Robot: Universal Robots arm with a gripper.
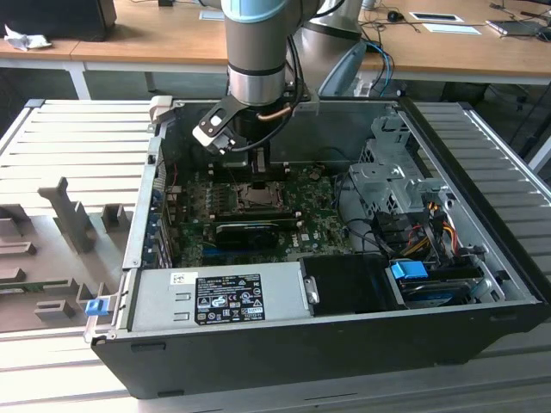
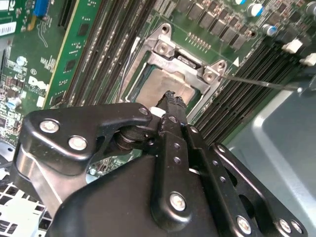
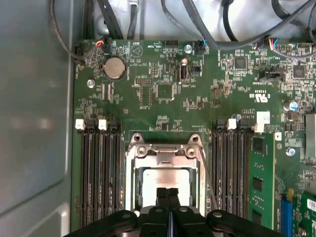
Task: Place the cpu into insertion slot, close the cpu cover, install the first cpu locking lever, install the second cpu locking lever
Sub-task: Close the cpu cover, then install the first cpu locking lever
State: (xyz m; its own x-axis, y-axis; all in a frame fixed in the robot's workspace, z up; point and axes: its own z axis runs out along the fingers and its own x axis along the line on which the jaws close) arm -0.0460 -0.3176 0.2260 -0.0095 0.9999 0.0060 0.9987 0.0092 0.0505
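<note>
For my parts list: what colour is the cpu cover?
The cpu cover is silvery grey metal; the first wrist view shows it best.

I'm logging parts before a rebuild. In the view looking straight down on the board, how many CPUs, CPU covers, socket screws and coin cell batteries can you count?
cpu: 1
cpu cover: 1
socket screws: 2
coin cell battery: 1
Total: 5

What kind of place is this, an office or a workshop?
Likely a robotics lab or test workshop: a robot arm reaches into an open computer case lying on a slatted metal bench, with wooden desks behind.
</note>
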